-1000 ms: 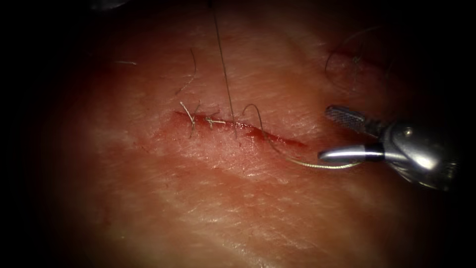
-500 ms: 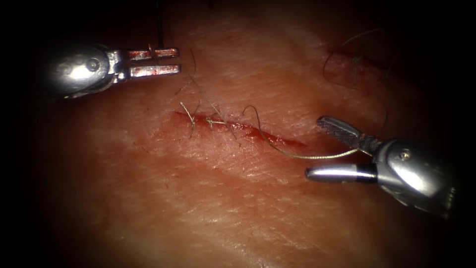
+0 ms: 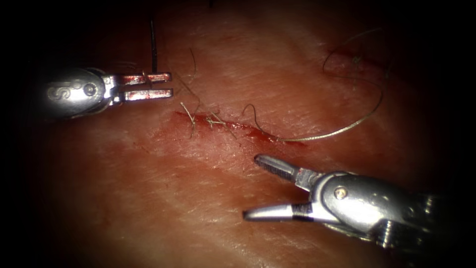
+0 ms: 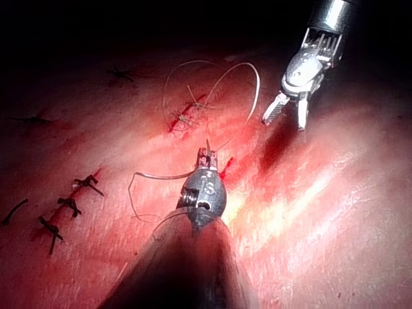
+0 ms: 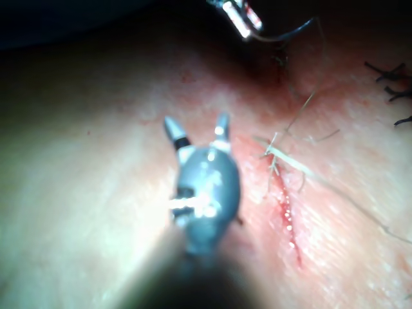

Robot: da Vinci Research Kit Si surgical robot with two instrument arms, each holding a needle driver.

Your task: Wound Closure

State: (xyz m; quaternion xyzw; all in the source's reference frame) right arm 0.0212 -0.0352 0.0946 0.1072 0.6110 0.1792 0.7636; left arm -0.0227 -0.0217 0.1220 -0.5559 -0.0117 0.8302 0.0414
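The cut runs across the tissue, with red fluid along it and two knotted stitches at its left end. My left tool hovers up and left of the cut, its jaws shut on the curved needle, whose thread leads down to the stitches. A dark thin line rises from those jaws; it is the needle. My right tool lies below the cut, jaws wide open and holding nothing. A pale thread end arcs from the cut to the right. The same right tool stands beside the cut.
Older closed cuts with dark knots lie off to one side, also seen as dark knots. A small stitched spot with loose thread sits at the upper right of the tissue.
The left tool came down from above, and the taut thread went slack. The right tool let the pale thread slip from between its jaws and moved down and left, still open.
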